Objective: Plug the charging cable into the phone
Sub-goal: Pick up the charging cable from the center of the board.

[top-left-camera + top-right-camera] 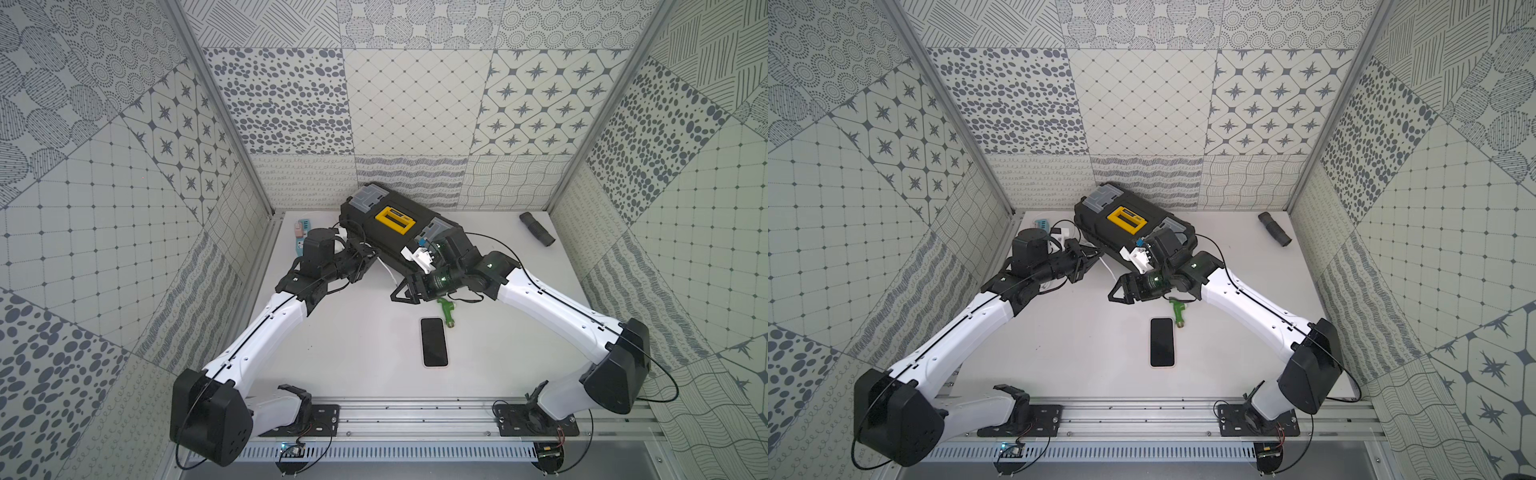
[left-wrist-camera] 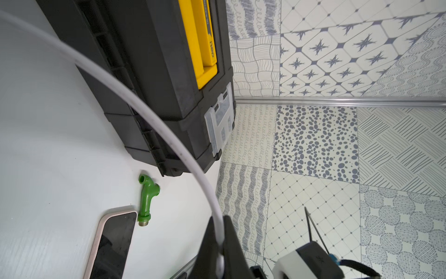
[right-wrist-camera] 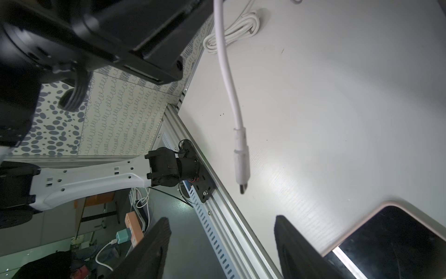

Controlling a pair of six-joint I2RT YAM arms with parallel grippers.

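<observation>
Wrist views: left claw clamps the charging cable; right claw gapes, touching nothing.

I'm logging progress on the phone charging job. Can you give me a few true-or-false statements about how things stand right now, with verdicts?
1. The left gripper is shut on the charging cable. True.
2. The cable's plug already sits in the phone. False: the plug hangs free, apart from the phone.
3. The right gripper holds the phone. False: its jaws stand open with nothing between them, and the phone lies on the table.
4. The phone lies flat, screen up, beside a green fitting. True.
</observation>
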